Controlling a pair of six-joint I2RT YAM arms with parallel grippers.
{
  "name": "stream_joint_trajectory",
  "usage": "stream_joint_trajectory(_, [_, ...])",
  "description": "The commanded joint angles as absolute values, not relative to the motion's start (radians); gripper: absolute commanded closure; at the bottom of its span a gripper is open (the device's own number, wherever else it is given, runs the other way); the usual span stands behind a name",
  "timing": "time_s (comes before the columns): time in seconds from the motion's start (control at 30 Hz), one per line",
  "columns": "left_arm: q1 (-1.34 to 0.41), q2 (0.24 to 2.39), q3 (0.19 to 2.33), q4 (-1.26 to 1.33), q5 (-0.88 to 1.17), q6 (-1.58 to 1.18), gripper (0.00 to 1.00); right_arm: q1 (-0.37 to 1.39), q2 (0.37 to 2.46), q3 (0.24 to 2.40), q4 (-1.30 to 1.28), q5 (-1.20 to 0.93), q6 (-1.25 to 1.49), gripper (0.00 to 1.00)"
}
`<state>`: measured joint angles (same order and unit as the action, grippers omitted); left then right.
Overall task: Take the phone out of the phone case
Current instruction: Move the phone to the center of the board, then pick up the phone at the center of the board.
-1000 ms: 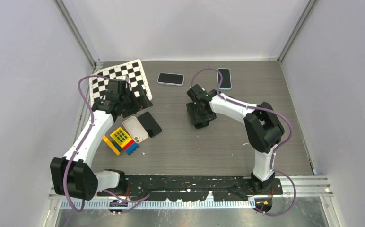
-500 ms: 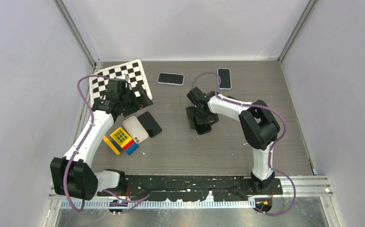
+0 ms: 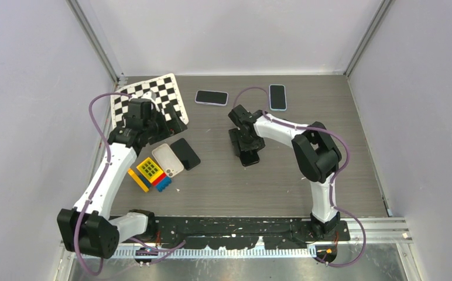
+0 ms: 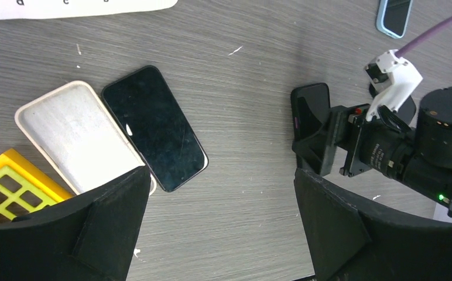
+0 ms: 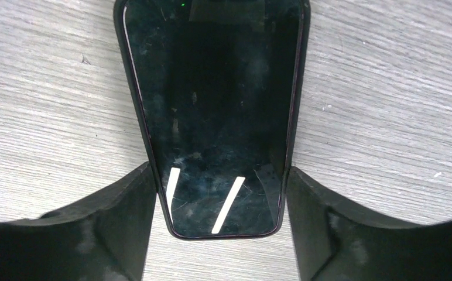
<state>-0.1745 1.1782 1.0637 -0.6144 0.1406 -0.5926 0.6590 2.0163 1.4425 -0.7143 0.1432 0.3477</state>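
A grey wood-grain table point(image 3: 241, 187) carries everything. At its far left corner lies a black-and-white checkerboard sheet point(image 3: 168, 88). Along the far edge lie a black phone in a lilac case point(image 3: 211, 97) and, to its right, a black phone in a light-blue case point(image 3: 277, 97), both screen up. Left of centre, an empty off-white phone case point(image 3: 167, 160) lies open side up, touching a bare black phone point(image 3: 185, 153) along one long edge. Just beside the case sits a cluster of yellow, orange, red and blue toy bricks point(image 3: 150, 169). Near the middle lies a black phone in a dark case point(image 5: 212, 117).
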Motion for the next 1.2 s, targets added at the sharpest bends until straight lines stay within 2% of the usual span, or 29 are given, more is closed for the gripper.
stream_joint_trajectory(0.0, [-0.171,1.109,1.109,-0.619,0.123,-0.55,0.04,0.638,2.051,1.411,-0.603,0.168,0.382,0.39])
stream_joint_trajectory(0.03, [-0.17,1.106,1.109,-0.623,0.124,-0.548,0.04,0.638,2.035,1.406,-0.591,0.167,0.387,0.44])
stream_joint_trajectory(0.17, [-0.171,1.107,1.108,-0.637,0.143,-0.558,0.04,0.637,1.943,1.336,-0.477,0.128,0.396,0.5])
stream_joint_trajectory(0.33, [-0.17,1.1,1.107,-0.61,0.259,-0.578,0.05,0.637,1.783,1.258,-0.274,0.021,0.419,0.52])
stream_joint_trajectory(0.77, [-0.174,1.099,1.072,-0.428,0.458,-0.71,0.05,0.639,1.561,1.187,-0.03,-0.181,0.517,0.56])
stream_joint_trajectory(0.93, [-0.18,1.117,1.056,-0.32,0.511,-0.767,0.04,0.665,1.529,1.225,0.025,-0.256,0.526,0.56])
stream_joint_trajectory(1.17, [-0.18,1.146,1.064,-0.22,0.555,-0.846,0.03,0.699,1.537,1.315,-0.095,-0.272,0.532,0.55])
